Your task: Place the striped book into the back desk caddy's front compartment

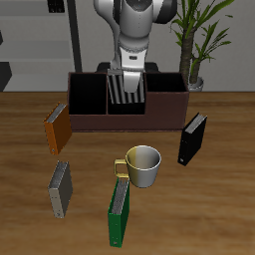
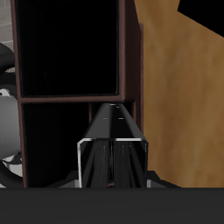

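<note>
Pincer (image 1: 127, 73) clamped on the top edge of the striped book (image 1: 127, 89), which hangs upright at upper centre of the exterior frame, its lower edge still above the back desk caddy (image 1: 164, 110), over the divided middle section. Whether it is over the front compartment cannot be told from this angle. Wrist view: book's dark edge (image 2: 114, 144) between the fingers, caddy cells beyond. Lower in the exterior frame: orange book (image 1: 56, 129), grey book (image 1: 61, 188), green book (image 1: 119, 211), black book (image 1: 192, 138), cream mug (image 1: 143, 165).
</note>
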Motion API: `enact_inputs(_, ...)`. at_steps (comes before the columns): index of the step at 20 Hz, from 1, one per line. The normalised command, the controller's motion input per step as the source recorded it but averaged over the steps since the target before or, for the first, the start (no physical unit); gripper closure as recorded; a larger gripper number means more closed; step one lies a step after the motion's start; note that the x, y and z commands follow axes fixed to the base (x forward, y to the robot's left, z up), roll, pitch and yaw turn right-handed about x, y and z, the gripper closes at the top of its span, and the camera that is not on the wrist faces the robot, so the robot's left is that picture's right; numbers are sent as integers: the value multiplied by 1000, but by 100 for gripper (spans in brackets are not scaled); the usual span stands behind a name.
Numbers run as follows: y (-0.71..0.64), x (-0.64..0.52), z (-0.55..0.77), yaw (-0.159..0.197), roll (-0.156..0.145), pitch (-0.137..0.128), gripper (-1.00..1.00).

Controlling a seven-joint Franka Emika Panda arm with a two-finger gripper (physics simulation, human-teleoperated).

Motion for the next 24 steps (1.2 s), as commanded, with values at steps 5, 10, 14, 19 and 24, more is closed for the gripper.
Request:
enact_inputs(5,39,-28,-186,21,4,34,100)
enact_inputs(10,15,-3,-151,21,2,23,100)
enact_inputs(14,-5,46,-256,-5,-4,36,100)
enact_inputs(19,11,88,-287,-3,-3,30,100)
enact_inputs(24,144,100,-318,4,17,44,100)
